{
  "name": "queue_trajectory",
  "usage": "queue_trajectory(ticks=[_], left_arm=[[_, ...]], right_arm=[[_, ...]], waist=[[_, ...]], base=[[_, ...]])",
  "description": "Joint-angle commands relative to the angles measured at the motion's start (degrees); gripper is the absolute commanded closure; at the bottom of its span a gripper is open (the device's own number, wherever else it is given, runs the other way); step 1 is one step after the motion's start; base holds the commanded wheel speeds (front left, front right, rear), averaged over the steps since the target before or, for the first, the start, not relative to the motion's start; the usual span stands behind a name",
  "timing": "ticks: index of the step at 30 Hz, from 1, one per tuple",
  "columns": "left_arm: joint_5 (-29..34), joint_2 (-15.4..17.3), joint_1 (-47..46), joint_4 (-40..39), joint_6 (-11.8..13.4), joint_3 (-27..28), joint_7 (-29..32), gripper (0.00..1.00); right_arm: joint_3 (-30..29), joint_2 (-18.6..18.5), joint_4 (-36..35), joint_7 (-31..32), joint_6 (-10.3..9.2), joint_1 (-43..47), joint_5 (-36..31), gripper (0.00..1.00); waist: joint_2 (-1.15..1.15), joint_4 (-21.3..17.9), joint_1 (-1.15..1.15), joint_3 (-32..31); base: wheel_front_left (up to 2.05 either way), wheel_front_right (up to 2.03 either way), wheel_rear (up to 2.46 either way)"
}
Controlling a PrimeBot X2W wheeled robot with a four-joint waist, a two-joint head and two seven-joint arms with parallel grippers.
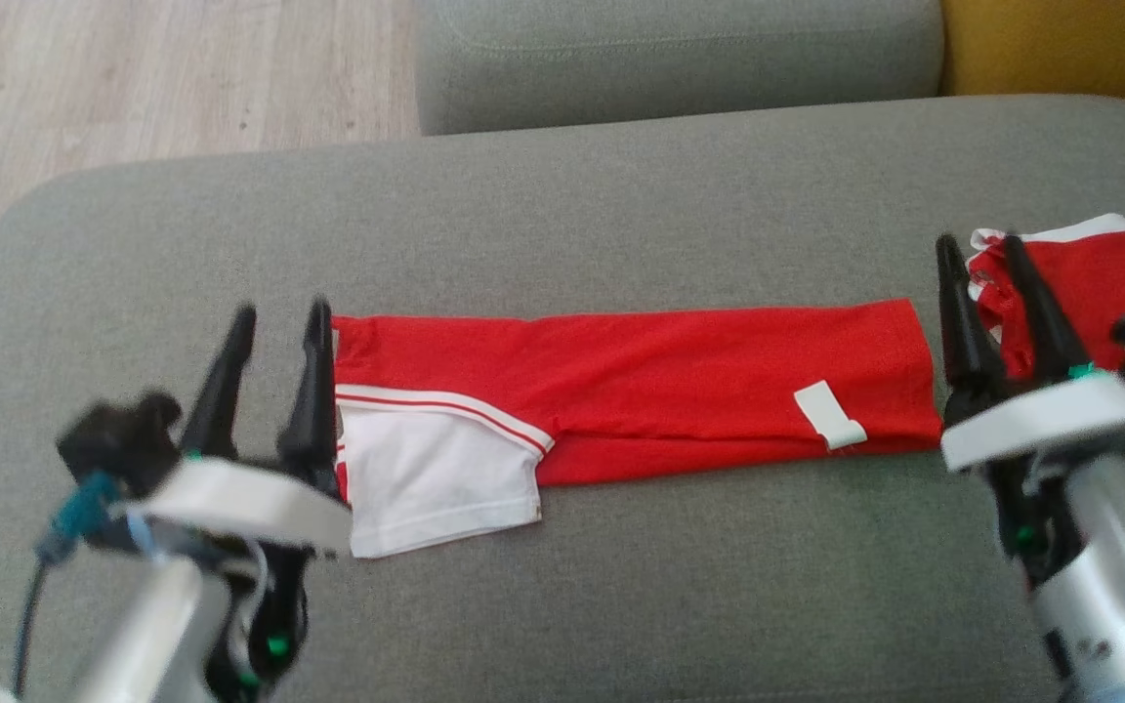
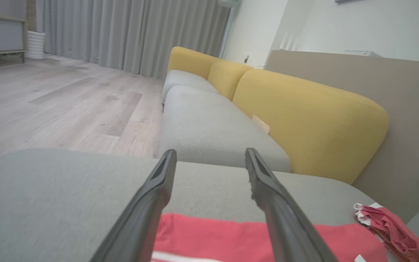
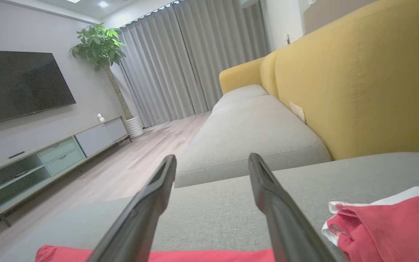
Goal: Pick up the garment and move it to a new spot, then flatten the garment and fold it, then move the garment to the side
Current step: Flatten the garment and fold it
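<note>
A red garment (image 1: 680, 381) lies folded into a long flat strip across the grey sofa cushion (image 1: 562, 215), with a white sleeve (image 1: 436, 488) at its left end and a small white tag (image 1: 828, 414) near its right end. My left gripper (image 1: 277, 322) stands open at the strip's left end, nothing between its fingers (image 2: 158, 189). At the right end my right gripper (image 1: 978, 252) is open too, empty. The strip's red cloth (image 2: 231, 236) shows low in the left wrist view, and its edge (image 3: 180, 254) in the right wrist view.
A second red and white garment (image 1: 1090, 283) lies bunched at the cushion's right, just behind my right gripper. Yellow backrests (image 3: 358, 80) rise behind the seat. Wooden floor (image 1: 133, 88) lies beyond the cushion's far left edge. A TV stand (image 3: 49, 156) lines the far wall.
</note>
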Motion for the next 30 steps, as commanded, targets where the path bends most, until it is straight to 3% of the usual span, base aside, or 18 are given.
queue_trajectory(ticks=[1,2,5,11,20,23,30], left_arm=[[2.2,-0.2,-0.9,-1.0,-0.7,4.3,-0.3,0.00],[5.9,-3.7,2.4,-0.1,-2.7,7.1,-0.3,0.00],[11.3,-8.0,6.4,1.1,-5.7,11.2,-0.3,0.00],[18.0,-14.2,11.0,4.5,-12.1,16.7,-0.3,0.00],[23.5,-17.2,9.1,7.5,-17.9,20.0,-0.3,0.00],[24.5,-17.5,7.8,8.2,-18.6,20.8,-0.3,0.00],[25.4,-18.1,6.5,9.2,-19.8,22.7,-0.3,0.00]], right_arm=[[-1.6,1.1,-2.4,-0.6,-0.05,1.0,-3.1,0.00],[-6.2,5.4,-3.5,-0.7,-0.05,4.0,-7.3,0.00],[-10.6,10.4,-5.5,-0.7,-0.05,7.8,-12.7,0.00],[-13.7,14.6,-6.5,-0.7,-0.05,12.4,-17.8,0.00],[-23.5,15.9,1.7,4.0,-0.05,10.2,-23.4,0.00],[-28.4,16.2,5.8,6.2,-0.05,8.1,-26.5,0.00],[-33.4,16.4,13.0,7.9,-0.05,3.6,-29.3,0.00]], waist=[[0.00,0.0,0.00,-0.4],[0.00,0.1,0.00,-0.8],[0.00,0.3,0.00,-1.3],[0.00,1.0,0.00,-1.5],[0.00,3.1,0.00,1.3],[0.00,4.2,0.00,2.4],[0.00,6.2,0.00,4.4]], base=[[0.00,0.00,0.00],[0.00,0.00,0.00],[0.00,0.00,0.00],[0.00,0.00,0.00],[0.00,0.00,0.00],[0.00,0.00,0.00],[0.00,0.00,0.00]])
